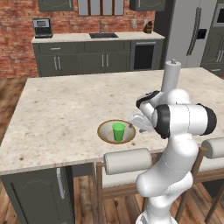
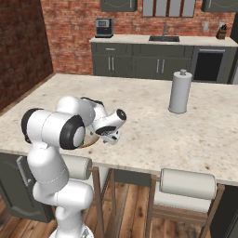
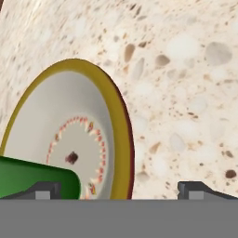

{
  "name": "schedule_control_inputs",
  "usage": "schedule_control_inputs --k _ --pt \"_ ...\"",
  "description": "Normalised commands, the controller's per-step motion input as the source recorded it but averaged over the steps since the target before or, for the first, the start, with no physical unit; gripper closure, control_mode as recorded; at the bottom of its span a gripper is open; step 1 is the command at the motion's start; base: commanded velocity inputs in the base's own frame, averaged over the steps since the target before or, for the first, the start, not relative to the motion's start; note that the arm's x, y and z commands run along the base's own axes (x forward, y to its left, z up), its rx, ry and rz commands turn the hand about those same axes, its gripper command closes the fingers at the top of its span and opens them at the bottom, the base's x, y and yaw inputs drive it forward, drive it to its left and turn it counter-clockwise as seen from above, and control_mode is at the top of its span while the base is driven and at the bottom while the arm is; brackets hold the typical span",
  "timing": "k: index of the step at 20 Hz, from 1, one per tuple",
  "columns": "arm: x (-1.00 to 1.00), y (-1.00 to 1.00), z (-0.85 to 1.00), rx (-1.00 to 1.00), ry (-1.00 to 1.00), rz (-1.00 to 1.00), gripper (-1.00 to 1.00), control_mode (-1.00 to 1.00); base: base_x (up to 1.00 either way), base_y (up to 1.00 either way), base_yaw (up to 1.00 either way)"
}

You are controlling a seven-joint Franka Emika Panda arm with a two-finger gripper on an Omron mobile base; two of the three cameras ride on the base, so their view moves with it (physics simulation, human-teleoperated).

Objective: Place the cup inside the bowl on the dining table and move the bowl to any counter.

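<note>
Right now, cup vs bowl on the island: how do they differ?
The cup is bright green; the bowl has a tan-brown rim and a pale inside. The cup is narrow and upright; the bowl is wide and shallow. The cup stands inside the bowl, which sits directly on the dining table. Both are round and neither is held.

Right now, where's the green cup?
The cup stands upright inside the bowl on the dining table, near its front edge, just left of the open gripper.

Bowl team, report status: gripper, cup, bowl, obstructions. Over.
Gripper open, straddling bowl rim. Cup upright inside bowl on dining table. Nothing in the way.
</note>
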Motion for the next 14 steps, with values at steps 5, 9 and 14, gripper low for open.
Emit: schedule_control_inputs --k 5,9,14 --pt "0.02 0.01 -0.08 0.0 0.0 0.0 -1.0 -1.0 0.0 0.0 0.0" --pt "0.01 0.0 -0.09 0.0 0.0 0.0 -1.0 -1.0 0.0 0.0 0.0" --pt "0.03 0.0 -0.05 0.0 0.0 0.0 -1.0 -1.0 0.0 0.0 0.0"
